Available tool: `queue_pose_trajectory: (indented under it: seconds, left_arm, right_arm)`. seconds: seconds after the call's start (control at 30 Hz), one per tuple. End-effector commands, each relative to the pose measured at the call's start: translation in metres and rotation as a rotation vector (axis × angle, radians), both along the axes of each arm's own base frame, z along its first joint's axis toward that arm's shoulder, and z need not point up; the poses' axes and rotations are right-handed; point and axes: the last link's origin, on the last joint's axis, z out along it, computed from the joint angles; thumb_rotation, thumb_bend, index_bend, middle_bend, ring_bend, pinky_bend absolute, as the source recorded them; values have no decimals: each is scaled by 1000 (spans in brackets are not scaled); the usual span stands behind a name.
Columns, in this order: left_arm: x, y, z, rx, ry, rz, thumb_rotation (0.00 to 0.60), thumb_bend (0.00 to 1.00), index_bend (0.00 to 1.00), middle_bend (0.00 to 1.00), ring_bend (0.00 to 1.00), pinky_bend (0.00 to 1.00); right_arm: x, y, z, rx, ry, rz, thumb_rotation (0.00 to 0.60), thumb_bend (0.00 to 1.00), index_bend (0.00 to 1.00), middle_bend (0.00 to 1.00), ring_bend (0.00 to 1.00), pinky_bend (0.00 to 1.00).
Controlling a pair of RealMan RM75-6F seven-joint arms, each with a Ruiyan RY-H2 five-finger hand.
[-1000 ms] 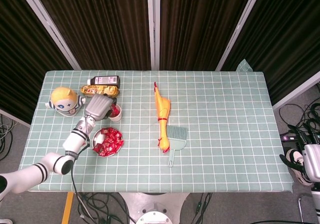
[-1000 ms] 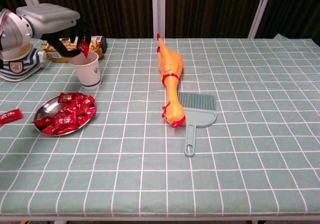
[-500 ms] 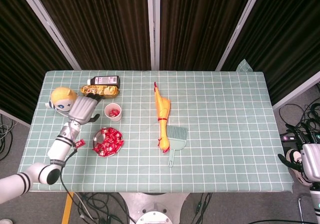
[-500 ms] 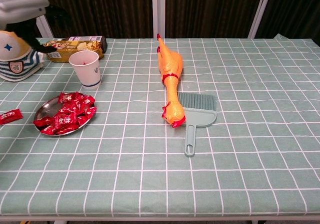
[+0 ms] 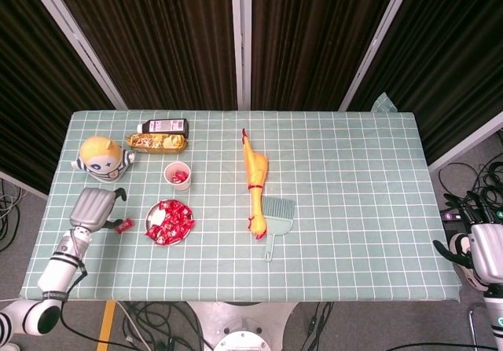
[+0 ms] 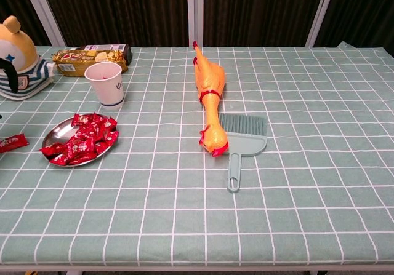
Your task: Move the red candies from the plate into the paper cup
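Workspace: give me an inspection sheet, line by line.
Surface: checked green tablecloth covers the table.
Job's things: plate heaped with red candies; paper cup upright with candy inside; stray candy on the cloth.
Clutter: rubber chicken, dustpan, doll, snack pack, bottle.
Hands: left hand over the stray candy; right hand off the table.
Cables: on floor.
Surroundings: dark curtains.

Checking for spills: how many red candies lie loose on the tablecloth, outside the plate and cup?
1. A loose candy lies left of the plate, beside the left hand. That hand could hide another.
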Motion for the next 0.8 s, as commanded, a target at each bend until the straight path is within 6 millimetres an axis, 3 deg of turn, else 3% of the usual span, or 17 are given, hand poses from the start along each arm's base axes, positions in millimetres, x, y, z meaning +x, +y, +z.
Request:
queue_pose_trajectory:
  seconds: [0.03,0.27,0.8]
  left_arm:
    - [-10,-7,-8,-14,-1,48,600,180,493,908,839,1000]
    - [-18,-13,-24,-70,-9,135,600,180,493,921,850,1000]
    - [-21,-6,-35,-139,29,202,600,196,491,925,852,1000]
  right_arm:
    - [0,0,0,-2,0,0,600,89,169,284,96,331]
    - [1,0,0,0,0,4,600,88,169,284,96,331]
    - [-1,1,1,-3,0,-8,600,89,169,284,96,332]
